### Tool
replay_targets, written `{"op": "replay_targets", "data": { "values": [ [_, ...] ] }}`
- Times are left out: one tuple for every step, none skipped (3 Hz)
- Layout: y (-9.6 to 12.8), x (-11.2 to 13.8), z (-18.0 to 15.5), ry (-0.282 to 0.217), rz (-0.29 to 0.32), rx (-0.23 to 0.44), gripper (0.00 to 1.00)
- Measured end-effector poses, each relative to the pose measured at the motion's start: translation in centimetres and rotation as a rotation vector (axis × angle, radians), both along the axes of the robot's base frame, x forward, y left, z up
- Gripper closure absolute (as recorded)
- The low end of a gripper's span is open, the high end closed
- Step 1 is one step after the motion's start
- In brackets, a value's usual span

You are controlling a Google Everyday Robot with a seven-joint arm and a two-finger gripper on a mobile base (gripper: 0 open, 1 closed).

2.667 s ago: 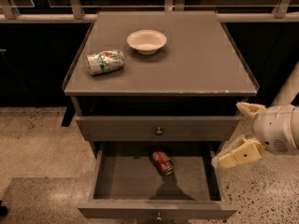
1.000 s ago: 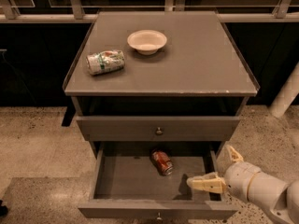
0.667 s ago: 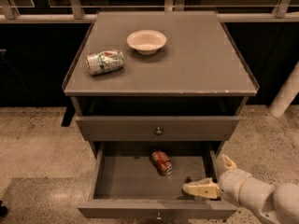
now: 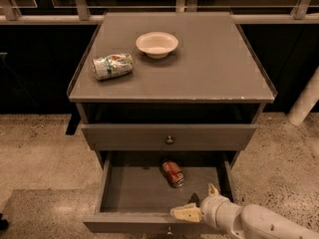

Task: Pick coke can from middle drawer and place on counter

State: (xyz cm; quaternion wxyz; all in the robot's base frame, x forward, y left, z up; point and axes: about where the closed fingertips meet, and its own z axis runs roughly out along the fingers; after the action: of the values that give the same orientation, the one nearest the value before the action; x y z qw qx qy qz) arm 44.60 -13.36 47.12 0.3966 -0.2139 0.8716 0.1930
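My gripper (image 4: 193,200), jaws spread, has edged left at lower right over the middle drawer (image 4: 134,189) holding one coke can (image 4: 172,173); one green can (image 4: 112,66), one bowl (image 4: 157,44) on the counter (image 4: 214,68).

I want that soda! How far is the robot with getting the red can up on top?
Done: the wide grey middle drawer stands open. In hand: the cream pincer hovers open at its front right corner, not touching the small red coke can lying farther back. Left: grab it, lift it, set it on the flat grey counter.
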Motion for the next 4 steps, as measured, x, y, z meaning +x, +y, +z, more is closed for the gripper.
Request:
{"op": "replay_targets", "data": {
  "values": [
    [0.0, 0.0, 0.0, 0.0, 0.0, 0.0, 0.0],
    [0.9, 1.7, -0.6, -0.015, 0.002, 0.016, 0.0],
    [2.8, 5.0, -1.9, -0.015, -0.001, 0.058, 0.0],
    [4.6, 8.1, -3.0, -0.043, -0.023, 0.08, 0.0]
  ]
}}
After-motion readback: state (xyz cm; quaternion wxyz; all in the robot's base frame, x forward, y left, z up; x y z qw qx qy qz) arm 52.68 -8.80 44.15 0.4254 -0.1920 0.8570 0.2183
